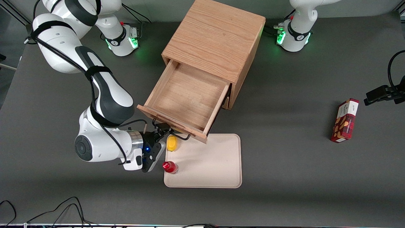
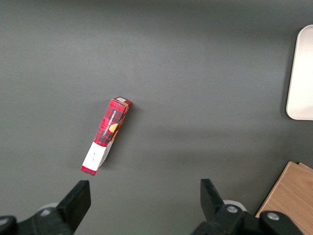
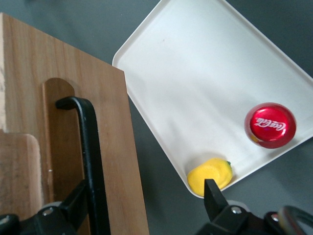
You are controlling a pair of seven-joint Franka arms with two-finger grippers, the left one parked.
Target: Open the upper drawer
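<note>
Surface [image 1: 284, 126], dark grey, carries our oak cabinet [image 1: 215, 38]. We see its upper drawer [image 1: 186, 95] pulled well out toward the front camera, its wooden inside bare. At the drawer's front, we find the gripper [image 1: 161, 131] spread apart around the black bar handle [image 3: 93, 161], one finger [image 3: 73, 203] on either flank of the bar. Just nearer the camera we see a cream tray [image 1: 215, 164] with a yellow lemon-shaped piece [image 1: 171, 143] and a red-capped bottle [image 1: 170, 167]. Toward the parked arm's end we note a red plaid box [image 1: 345, 120].
</note>
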